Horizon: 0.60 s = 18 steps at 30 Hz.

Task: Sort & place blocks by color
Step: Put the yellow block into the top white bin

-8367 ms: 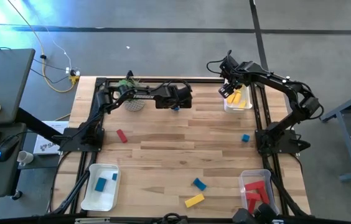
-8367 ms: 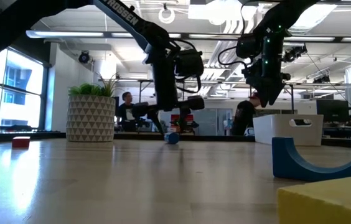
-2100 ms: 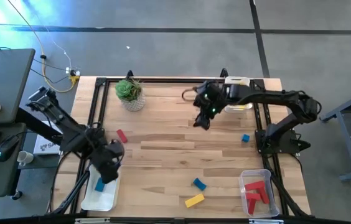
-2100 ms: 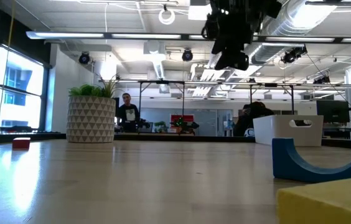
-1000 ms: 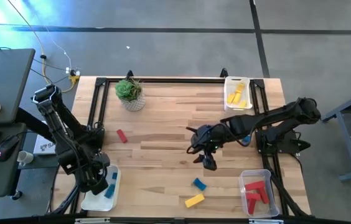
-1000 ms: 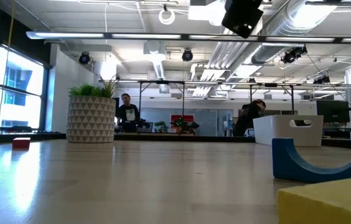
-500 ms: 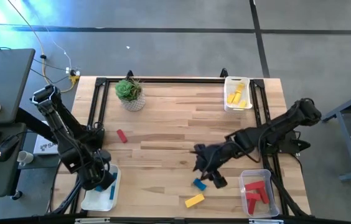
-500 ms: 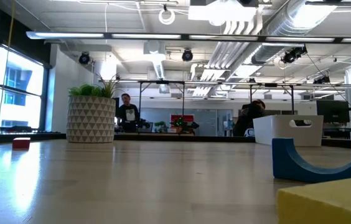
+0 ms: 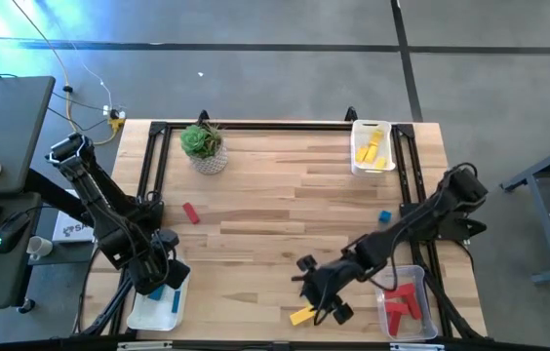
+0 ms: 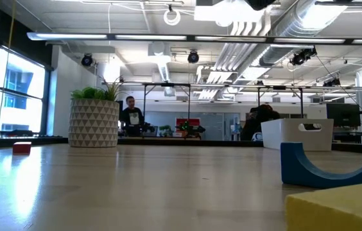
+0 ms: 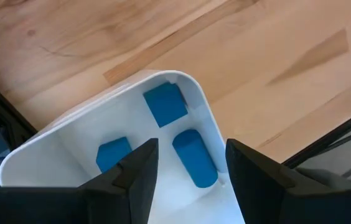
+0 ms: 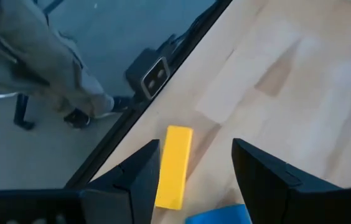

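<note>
Right pincer [image 9: 326,297], open and empty, is hovering over the yellow bar [image 12: 173,166].
I'm seeing the bar's long axis running straight ahead between its fingers.

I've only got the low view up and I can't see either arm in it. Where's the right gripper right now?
Observer: The right gripper hangs open near the front edge of the table, with the yellow bar just past its fingers.
Operator: Is it holding anything?
Observer: No, nothing sits between its fingers. A blue block lies on the wood beside the yellow bar.
Operator: And the left one?
Observer: The left gripper is open over the white tray, which holds three blue blocks.
</note>
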Available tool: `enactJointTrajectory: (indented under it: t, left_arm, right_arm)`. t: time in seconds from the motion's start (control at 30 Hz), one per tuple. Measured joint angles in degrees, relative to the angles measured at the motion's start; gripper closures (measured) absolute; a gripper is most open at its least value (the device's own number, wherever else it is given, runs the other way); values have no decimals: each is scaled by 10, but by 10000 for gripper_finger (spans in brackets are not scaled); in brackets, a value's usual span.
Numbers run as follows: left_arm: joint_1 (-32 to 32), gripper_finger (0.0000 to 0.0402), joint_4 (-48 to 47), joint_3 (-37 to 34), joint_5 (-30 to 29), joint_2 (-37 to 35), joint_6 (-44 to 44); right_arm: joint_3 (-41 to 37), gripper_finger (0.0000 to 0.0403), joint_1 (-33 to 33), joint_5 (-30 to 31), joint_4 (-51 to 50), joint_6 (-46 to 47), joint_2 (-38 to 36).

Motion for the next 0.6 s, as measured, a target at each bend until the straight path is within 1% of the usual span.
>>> enactJointTrajectory:
  t: [0.3,0.43,0.6]
  left_arm:
    - [2,227,0,0,0,0,0]
    - [2,227,0,0,0,0,0]
    - [2,227,0,0,0,0,0]
  right_arm:
    - [0,219,32,5,7,0,73]
    - [0,219,45,30,10,0,109]
    - [0,219,51,44,19,3,139]
